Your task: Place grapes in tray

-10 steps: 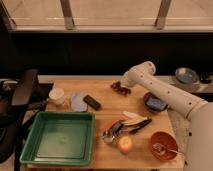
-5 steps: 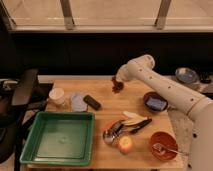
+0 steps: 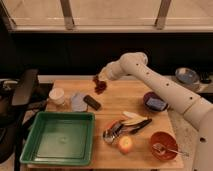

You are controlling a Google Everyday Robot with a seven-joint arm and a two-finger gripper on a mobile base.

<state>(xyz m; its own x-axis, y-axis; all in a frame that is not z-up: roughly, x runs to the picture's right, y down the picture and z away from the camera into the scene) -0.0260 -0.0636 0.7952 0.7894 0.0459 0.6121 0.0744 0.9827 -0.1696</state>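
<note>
Gripper (image 3: 103,76): at the far edge of the tabletop (image 3: 125,102), left of centre, on the end of the white arm reaching in from the right; it appears closed on the top of the bunch
Grapes (image 3: 100,85): a small dark red cluster hanging directly under the gripper, over the far part of the tabletop, well apart from the tray
Tray (image 3: 59,116): green, square, raised rim, at the near left corner; nothing lies in it
Objects between: white cup (image 3: 56,95), grey disc (image 3: 77,101) and black block (image 3: 91,102) sit on the line from grapes to tray
Handling, weight: light; load on the arm should be negligible
Handling, stiffness: a soft, lumpy cluster that will likely swing and sag under its hold point
Handling, fragility: berries can crush or detach from the stem; moderate grip force advised
Hold point: the top or stem end, so the bunch hangs free
Step in hand: carry across to the tray, judged about half done
Risk: the low-hanging bunch may clip the cup or the tray rim
</note>
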